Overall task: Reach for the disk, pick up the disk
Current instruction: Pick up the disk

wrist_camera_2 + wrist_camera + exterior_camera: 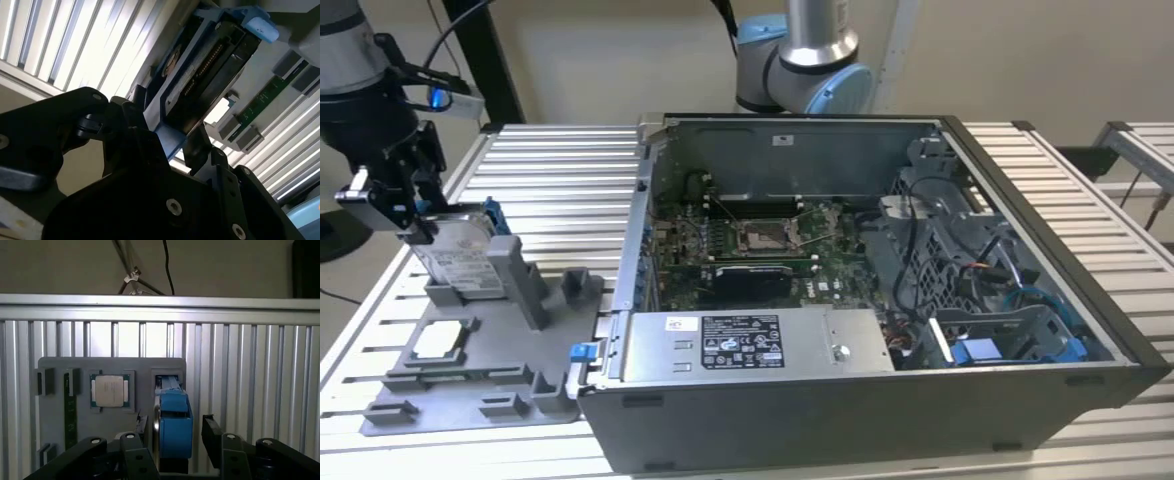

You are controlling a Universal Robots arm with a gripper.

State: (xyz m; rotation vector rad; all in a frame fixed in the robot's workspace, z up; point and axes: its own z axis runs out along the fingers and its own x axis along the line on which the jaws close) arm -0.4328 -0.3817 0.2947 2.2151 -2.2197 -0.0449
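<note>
High oblique exterior; wrist views beside disk [172, 422]

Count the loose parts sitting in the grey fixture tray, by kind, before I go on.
Disk: 1
Square chip: 1
Green circuit strip: 1
Total: 3
</note>
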